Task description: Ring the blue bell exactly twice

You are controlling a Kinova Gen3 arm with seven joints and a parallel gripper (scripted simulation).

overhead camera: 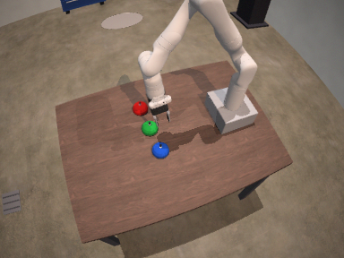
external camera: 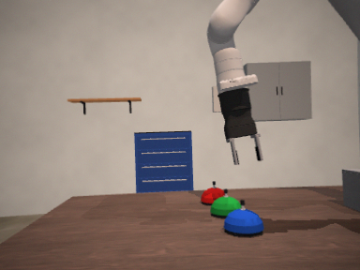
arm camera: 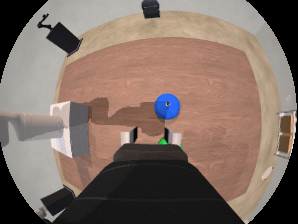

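Three dome bells stand in a row on the wooden table [overhead camera: 112,188] [external camera: 94,234] [arm camera: 220,76]. The blue bell [overhead camera: 160,150] [external camera: 243,222] [arm camera: 168,106] is nearest the front, the green bell [overhead camera: 150,128] [external camera: 225,206] [arm camera: 161,141] is in the middle, and the red bell [overhead camera: 140,107] [external camera: 212,195] is at the back. Each has a small black button on top. My gripper [overhead camera: 161,118] [external camera: 246,157] [arm camera: 150,132] is open and empty. It hangs high above the table, roughly over the green bell, well clear of all bells.
The arm's grey base block [overhead camera: 230,111] [external camera: 352,187] [arm camera: 69,129] stands on the table's right side. A blue drawer cabinet [external camera: 163,161] and a wall shelf [external camera: 104,100] are behind the table.
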